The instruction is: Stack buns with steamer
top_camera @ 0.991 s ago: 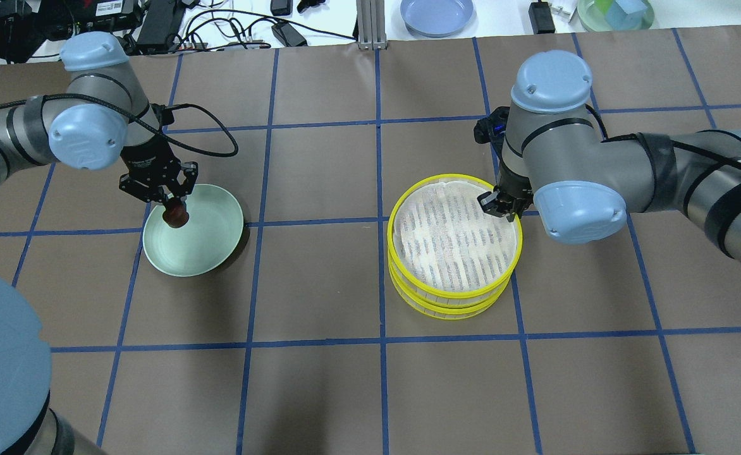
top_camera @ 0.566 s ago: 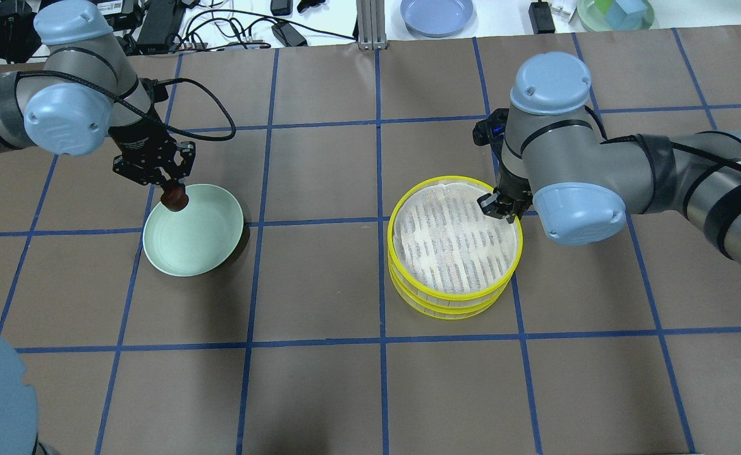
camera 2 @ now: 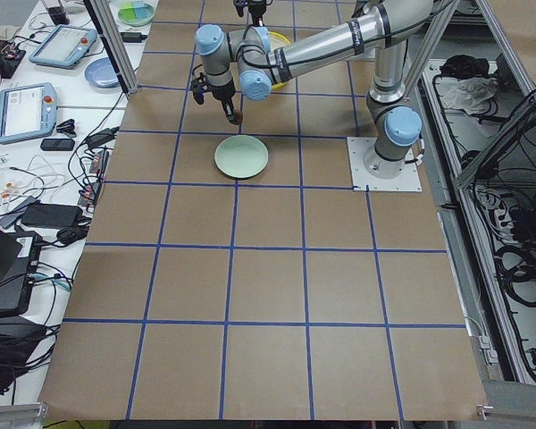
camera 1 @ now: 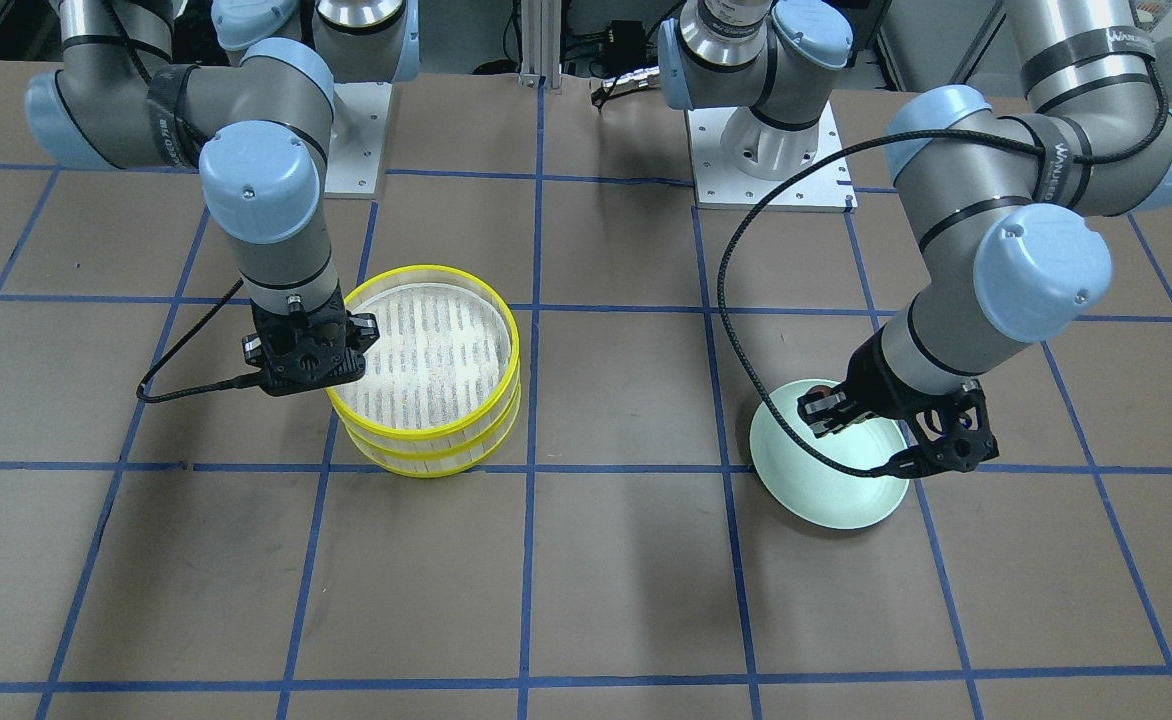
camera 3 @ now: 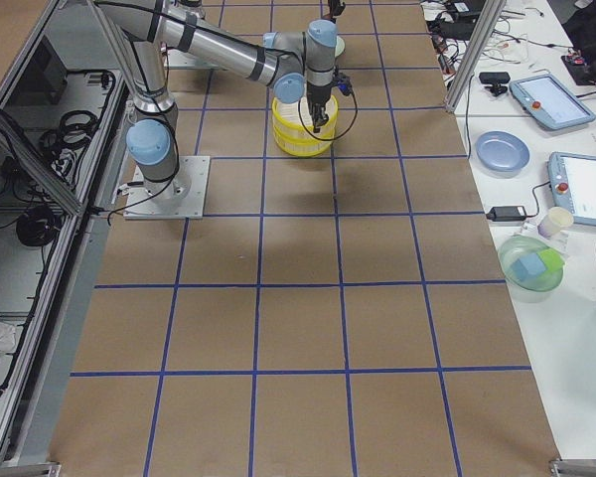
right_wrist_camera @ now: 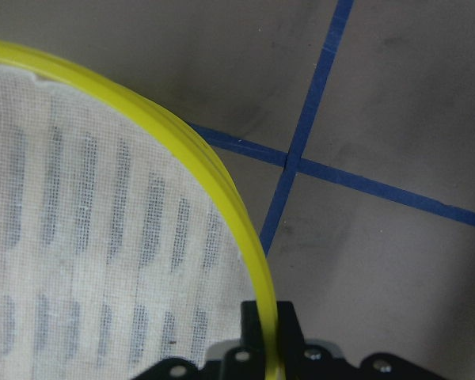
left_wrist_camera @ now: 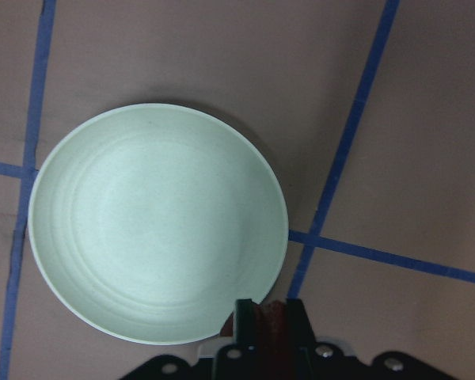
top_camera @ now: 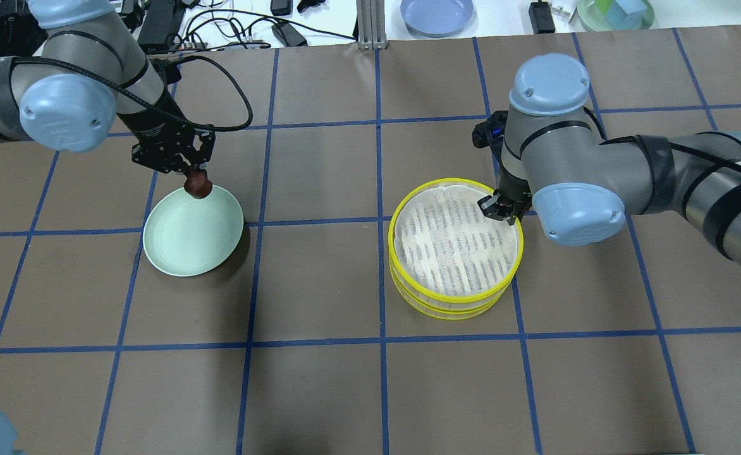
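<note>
**Holding dark bun above plate rim; steamer tier gripped**

Item 1, dark reddish-brown bun (top_camera: 198,186): pinched between the fingers of the left hand (top_camera: 195,178). It hangs raised over the far rim of the pale green plate (top_camera: 181,249), clear of the plate's surface. No bun lies in the plate.

Item 2, pale cream bun: shows in no view. Whether it sits in a lower tier cannot be told.

Item 3, steamer (top_camera: 453,308): stacked yellow-rimmed tiers, well apart from the plate on the brown tabletop (top_camera: 320,278). The top tier shows a white liner (top_camera: 453,243) with nothing on it.

Item 4, right hand (top_camera: 501,210): clamped on the top tier's yellow rim, one finger inside and one outside.

Status, by judgement: early to middle. The dark bun is picked up but not yet placed. Remaining steps are carrying it across to the steamer, setting it on the liner, letting go, and arranging the tiers over the buns.
</note>
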{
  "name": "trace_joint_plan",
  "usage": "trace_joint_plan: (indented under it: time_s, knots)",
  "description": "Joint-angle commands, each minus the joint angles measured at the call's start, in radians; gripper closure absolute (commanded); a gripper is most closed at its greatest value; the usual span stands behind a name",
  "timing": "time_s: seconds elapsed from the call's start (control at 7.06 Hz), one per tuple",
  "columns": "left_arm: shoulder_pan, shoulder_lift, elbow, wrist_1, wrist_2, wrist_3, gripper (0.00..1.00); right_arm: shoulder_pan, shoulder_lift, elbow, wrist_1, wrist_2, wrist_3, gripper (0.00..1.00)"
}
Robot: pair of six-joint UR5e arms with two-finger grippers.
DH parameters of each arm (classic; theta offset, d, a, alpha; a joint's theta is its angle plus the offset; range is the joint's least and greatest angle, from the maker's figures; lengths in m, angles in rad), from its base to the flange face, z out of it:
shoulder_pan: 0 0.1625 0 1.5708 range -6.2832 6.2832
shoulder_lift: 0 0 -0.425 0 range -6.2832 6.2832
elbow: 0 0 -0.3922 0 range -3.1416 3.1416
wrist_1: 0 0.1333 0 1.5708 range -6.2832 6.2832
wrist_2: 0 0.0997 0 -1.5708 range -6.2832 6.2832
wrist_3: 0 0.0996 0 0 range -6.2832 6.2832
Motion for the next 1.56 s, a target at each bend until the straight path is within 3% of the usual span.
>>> trace_joint_plan:
  time_s: [0.0,0.14,0.42,0.57,0.85,0.99,1.42]
  knots:
    - [-0.097,0.016,0.009,0.011,-0.093,-0.137,1.0,0.0,0.002,-0.001,0.021,-0.006,0.0,0.22]
    - [-0.14,0.019,0.011,0.035,-0.107,-0.227,1.0,0.0,0.001,-0.004,0.024,-0.003,0.001,0.05]
    - [-0.238,0.027,0.011,0.055,-0.195,-0.396,1.0,-0.001,-0.01,-0.078,0.042,-0.006,0.009,0.05]
    - [-0.274,0.025,0.008,0.07,-0.251,-0.467,1.0,-0.002,-0.041,-0.168,0.153,0.005,0.026,0.01]
    - [-0.324,-0.002,-0.006,0.099,-0.34,-0.598,1.0,-0.005,-0.072,-0.443,0.466,0.008,0.108,0.01]
    - [-0.375,-0.01,-0.009,0.113,-0.357,-0.668,1.0,-0.005,-0.084,-0.513,0.52,0.014,0.15,0.0]
    - [-0.456,-0.031,-0.069,0.17,-0.425,-0.696,1.0,-0.006,-0.127,-0.518,0.527,0.04,0.327,0.0]
